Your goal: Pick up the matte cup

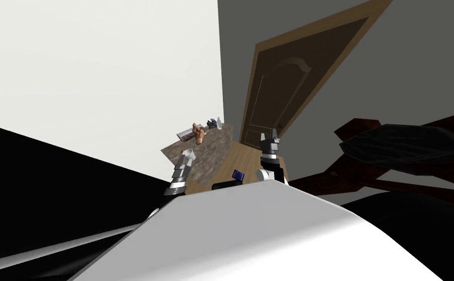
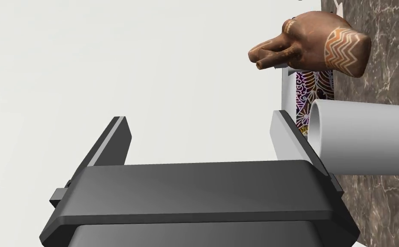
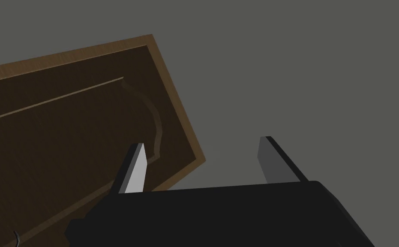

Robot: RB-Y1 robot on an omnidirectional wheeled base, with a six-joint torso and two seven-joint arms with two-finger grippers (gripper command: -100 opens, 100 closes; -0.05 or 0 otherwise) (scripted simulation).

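Just beside the grey cup (image 2: 365,137) on the marbled surface (image 2: 387,38), my left tool (image 2: 199,119) is spread wide, holding nothing; grasp and lift not yet done.

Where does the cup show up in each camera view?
Head view: pale cup on the marbled counter, left of centre.
Left wrist view: cup just outside one finger of the open left tool.
Right wrist view: right tool faces the brown door instead.
Shared landmark: the brown carved figure beyond the cup.
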